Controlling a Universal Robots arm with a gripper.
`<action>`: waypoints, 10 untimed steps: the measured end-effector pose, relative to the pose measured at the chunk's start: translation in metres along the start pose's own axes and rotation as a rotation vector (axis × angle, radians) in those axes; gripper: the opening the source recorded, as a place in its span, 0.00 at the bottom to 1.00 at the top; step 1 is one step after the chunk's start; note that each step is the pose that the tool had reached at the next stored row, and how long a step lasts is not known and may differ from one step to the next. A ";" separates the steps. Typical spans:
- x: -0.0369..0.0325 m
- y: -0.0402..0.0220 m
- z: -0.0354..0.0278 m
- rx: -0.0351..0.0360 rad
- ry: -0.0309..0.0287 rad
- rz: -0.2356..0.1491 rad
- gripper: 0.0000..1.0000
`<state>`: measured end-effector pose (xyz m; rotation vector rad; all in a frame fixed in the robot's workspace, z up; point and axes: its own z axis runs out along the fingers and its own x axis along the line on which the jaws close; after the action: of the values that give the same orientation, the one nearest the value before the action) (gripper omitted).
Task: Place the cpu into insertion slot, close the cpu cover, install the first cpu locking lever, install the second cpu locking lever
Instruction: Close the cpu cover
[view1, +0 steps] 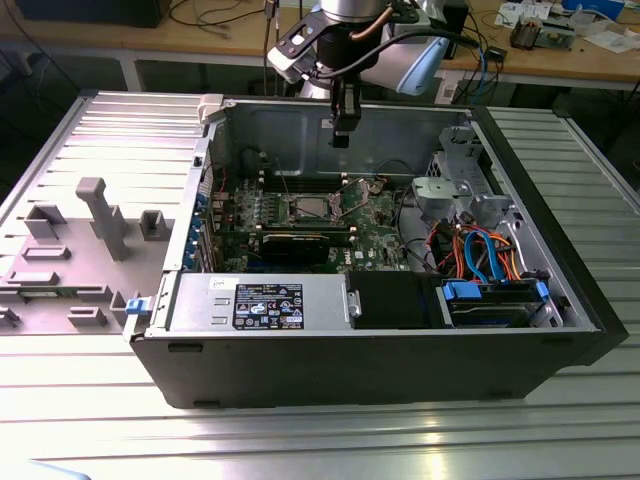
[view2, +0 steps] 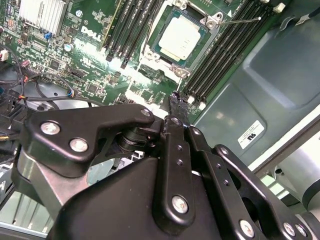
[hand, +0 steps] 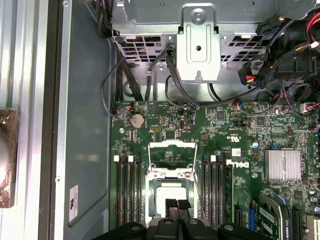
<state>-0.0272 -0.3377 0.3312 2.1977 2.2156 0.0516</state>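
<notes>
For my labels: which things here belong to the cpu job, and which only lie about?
Job: cpu, seated in the insertion slot; cpu cover, open; gripper, shut, holding nothing.
Lying about: memory slots; heat sink; coin battery; cables; power supply.

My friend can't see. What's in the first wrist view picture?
The cpu sits in the insertion slot on a green circuit board, its cpu cover open. The black hand hovers above it.

PSU: black-white sticker (view1: 268, 305) on silver power supply box (view1: 195, 300), unreadable
case: white sticker (view2: 252, 132) on grey steel wall (view2: 280, 65), same
mobo: white logo (hand: 238, 163) on green circuit board (hand: 165, 125)
</notes>
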 end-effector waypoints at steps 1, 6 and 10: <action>0.0000 0.0000 0.0000 0.0000 0.0000 0.000 0.11; 0.0000 0.0033 0.0001 0.0000 0.0000 0.000 0.11; 0.0000 0.0085 0.0003 0.0000 0.0000 0.000 0.11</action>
<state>-0.0187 -0.3376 0.3312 2.1977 2.2155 0.0517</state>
